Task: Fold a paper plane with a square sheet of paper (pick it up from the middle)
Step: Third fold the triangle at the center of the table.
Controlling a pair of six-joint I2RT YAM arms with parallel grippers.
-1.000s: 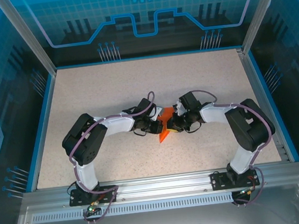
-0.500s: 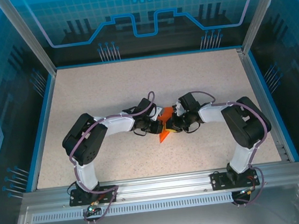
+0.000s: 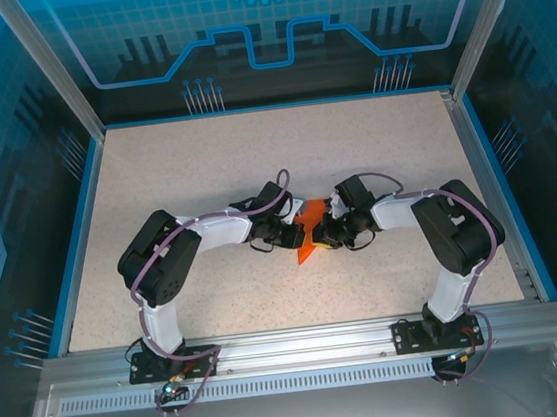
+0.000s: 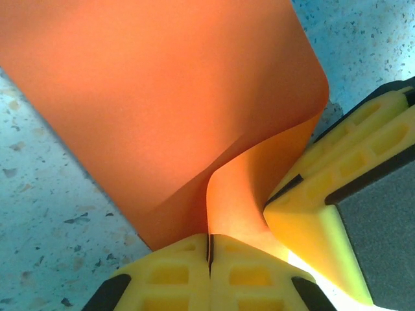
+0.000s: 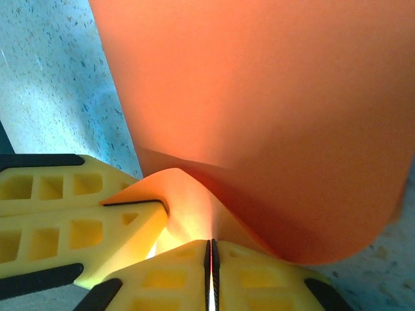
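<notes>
The orange paper [image 3: 308, 233] is bunched up and folded between the two grippers at the table's middle, its lower tip pointing toward the near edge. My left gripper [image 3: 296, 229] is shut on the paper's edge [image 4: 220, 188], the sheet bending up and away [image 4: 162, 97] from its yellow fingers [image 4: 168, 272]. My right gripper [image 3: 323, 232] is almost shut on the paper [image 5: 259, 116], pinching a curled flap [image 5: 188, 207] in its jaws. The right gripper's yellow fingers [image 4: 337, 181] show beside the paper in the left wrist view, and the left gripper's fingers [image 5: 65, 214] in the right wrist view.
The speckled beige tabletop [image 3: 203, 167] lies open all around the arms. A blue rim [image 3: 76, 242] and metal posts border it, with an aluminium rail [image 3: 304, 341] along the near edge.
The right arm's elbow shifted slightly left. The paper stays pinched between both.
</notes>
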